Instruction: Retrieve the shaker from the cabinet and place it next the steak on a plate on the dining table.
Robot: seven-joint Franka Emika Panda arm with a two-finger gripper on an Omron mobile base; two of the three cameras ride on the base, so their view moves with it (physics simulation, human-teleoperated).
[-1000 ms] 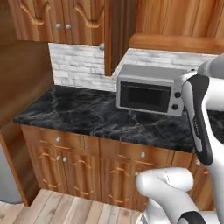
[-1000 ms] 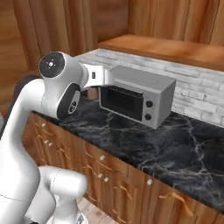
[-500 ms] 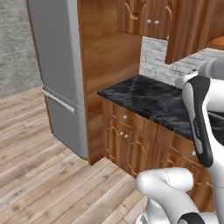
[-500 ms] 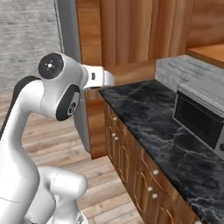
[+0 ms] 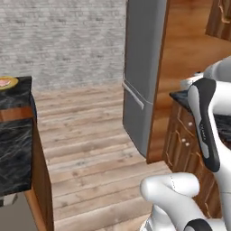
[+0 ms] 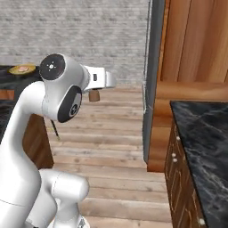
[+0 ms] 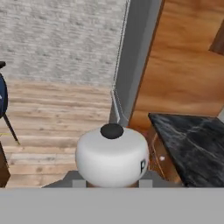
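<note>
- The shaker (image 7: 112, 155) sits dead centre at the bottom of the hand view, pale rounded knob up, and the claw (image 6: 94, 94) is pinched tight on it; in the right base view its brown body hangs just under the white hand, left of centre.
- Over at the far left edge of the left base view, there's the goal: the yellow plate (image 5: 11, 81) with the pinkish steak (image 5: 4, 82) on it, resting on the dining table (image 5: 16, 149), black veined marble running down the left side.
- In the right base view the same plate (image 6: 27, 67) shows at the upper left, steak (image 6: 21, 70) on top.
- A grey fridge (image 5: 143, 72) stands tall right of centre, with plank floor (image 5: 90, 149) open between it and the table.
- This looks like the carry leg: shaker in hand, well apart from the plate.
- To do it well, I'd keep the shaker upright, hold the squeeze steady, and close in on the table squarely.
- Best to set it on the surface just beside the plate without bumping the rim, and release only once the base rests flat.
</note>
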